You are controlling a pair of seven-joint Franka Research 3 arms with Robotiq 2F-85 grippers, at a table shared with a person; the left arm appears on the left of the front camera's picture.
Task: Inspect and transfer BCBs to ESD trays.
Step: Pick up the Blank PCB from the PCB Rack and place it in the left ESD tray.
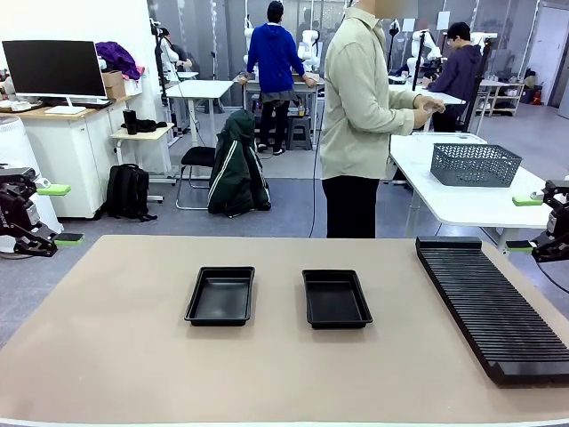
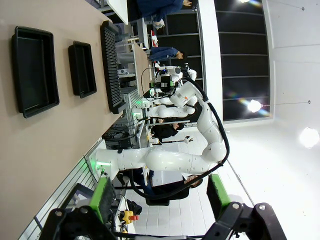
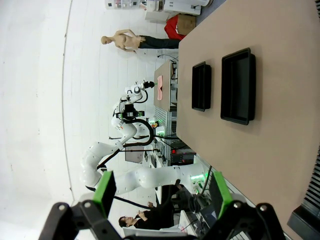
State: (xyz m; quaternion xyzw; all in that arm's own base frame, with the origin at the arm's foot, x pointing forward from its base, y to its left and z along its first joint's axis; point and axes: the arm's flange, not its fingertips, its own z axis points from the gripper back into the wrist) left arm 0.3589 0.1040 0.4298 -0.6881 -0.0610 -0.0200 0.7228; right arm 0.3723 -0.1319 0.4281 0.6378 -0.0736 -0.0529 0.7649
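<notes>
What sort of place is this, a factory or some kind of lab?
Most likely a robotics lab or test workshop: a left gripper and right gripper flank a table holding two black trays and a slotted rack, with an office monitor and a person behind.

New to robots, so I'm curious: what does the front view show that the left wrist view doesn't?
Front: a monitor and a backpack at the left. Left wrist: the right arm, its long white body. Both: two black trays, the rack and the open left gripper.
</notes>
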